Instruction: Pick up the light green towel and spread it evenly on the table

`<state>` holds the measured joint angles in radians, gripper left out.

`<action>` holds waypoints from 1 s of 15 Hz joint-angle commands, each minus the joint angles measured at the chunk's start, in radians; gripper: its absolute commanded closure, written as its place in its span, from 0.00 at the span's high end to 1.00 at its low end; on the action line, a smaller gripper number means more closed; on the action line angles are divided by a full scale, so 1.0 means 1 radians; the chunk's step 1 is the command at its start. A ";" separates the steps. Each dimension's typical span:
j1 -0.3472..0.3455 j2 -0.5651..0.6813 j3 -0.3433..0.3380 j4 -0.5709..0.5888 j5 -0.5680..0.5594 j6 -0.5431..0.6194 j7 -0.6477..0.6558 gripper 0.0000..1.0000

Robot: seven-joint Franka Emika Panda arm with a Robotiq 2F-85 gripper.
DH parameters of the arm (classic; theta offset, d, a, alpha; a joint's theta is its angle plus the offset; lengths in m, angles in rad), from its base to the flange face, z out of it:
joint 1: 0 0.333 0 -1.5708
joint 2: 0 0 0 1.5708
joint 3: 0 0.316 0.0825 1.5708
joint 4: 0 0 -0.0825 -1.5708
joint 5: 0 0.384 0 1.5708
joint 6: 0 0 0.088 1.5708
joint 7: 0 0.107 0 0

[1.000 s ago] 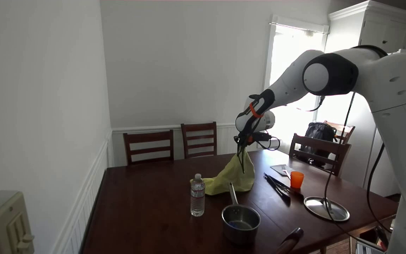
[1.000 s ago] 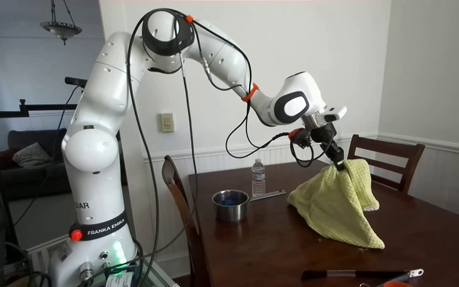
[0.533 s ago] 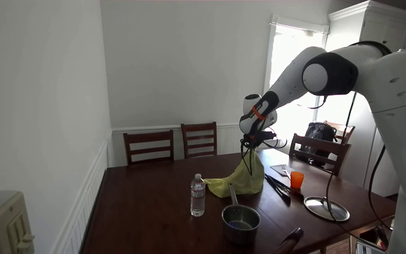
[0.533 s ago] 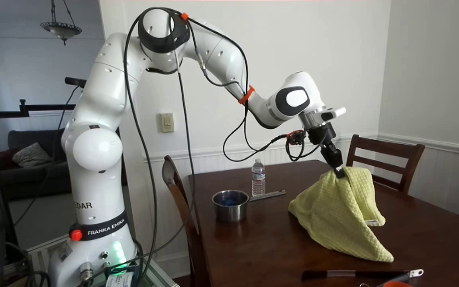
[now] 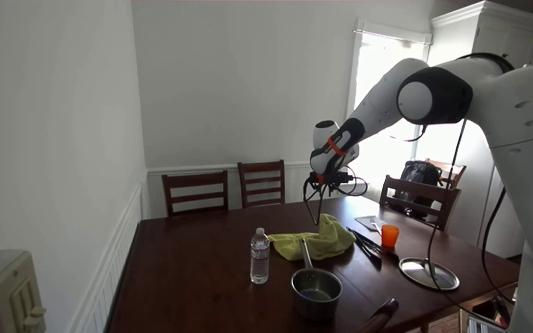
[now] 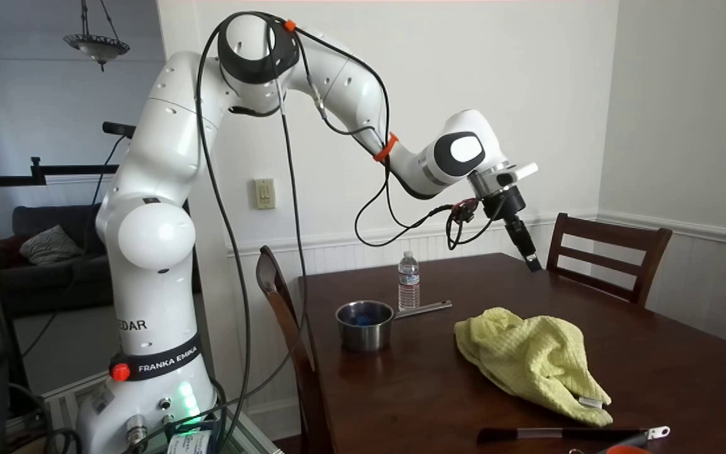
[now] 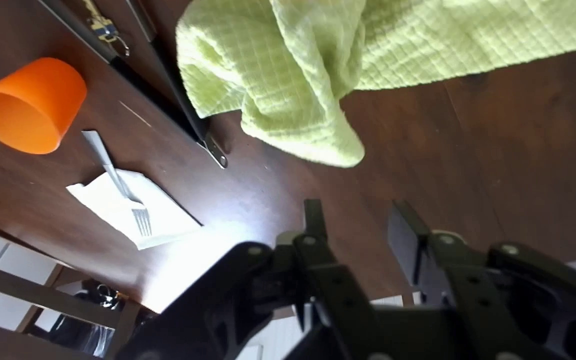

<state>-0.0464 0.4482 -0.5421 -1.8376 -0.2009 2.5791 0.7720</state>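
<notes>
Towel [image 6: 530, 359] has dropped from the gripper [image 7: 359, 220], whose jaws stand apart and empty, and lies bunched on the table [image 6: 401, 397], spreading judged outstanding.

In an exterior view, the band [image 6: 162, 364] on the arm [image 6: 171, 142] reads "FRANKA EMIKA"; the letters [image 6: 133, 325] "EDAR" stand above it. The label [image 6: 408, 276] on the bottle [image 6: 408, 287], the tag [image 6: 590, 402] on the towel [image 6: 530, 356] and the sticker [image 6: 190, 443] below are too small to read.
</notes>
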 commanded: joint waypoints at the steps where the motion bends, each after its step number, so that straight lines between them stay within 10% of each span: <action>1: -0.068 0.069 0.040 0.070 0.056 0.125 0.102 0.70; 5: -0.223 0.166 0.259 0.196 0.329 0.172 -0.018 0.98; 8: -0.299 0.255 0.415 0.339 0.444 0.074 -0.229 1.00; 15: -0.319 0.446 0.517 0.686 0.502 -0.332 -0.493 1.00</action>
<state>-0.3198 0.7890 -0.0579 -1.3468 0.2623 2.4371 0.3964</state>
